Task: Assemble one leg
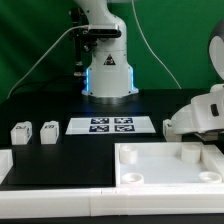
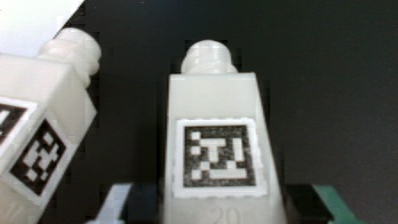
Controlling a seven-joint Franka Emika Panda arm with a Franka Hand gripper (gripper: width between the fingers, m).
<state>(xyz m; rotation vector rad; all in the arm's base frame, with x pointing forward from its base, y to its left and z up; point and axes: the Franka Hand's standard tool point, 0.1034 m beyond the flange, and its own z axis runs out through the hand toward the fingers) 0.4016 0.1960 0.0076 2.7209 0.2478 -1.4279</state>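
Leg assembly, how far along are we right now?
Done: nothing visibly fitted to the panel. In hand: one leg lies between the fingers of the hand, another leg beside it. Left: lifting and mounting it; two more legs wait near the marker board.

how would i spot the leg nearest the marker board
Find the marker board, the flat white strip of tags in front of the robot's base. Two small white blocks stand to the exterior view's left of it; the leg is the one closer to the strip, the other leg standing farther out.
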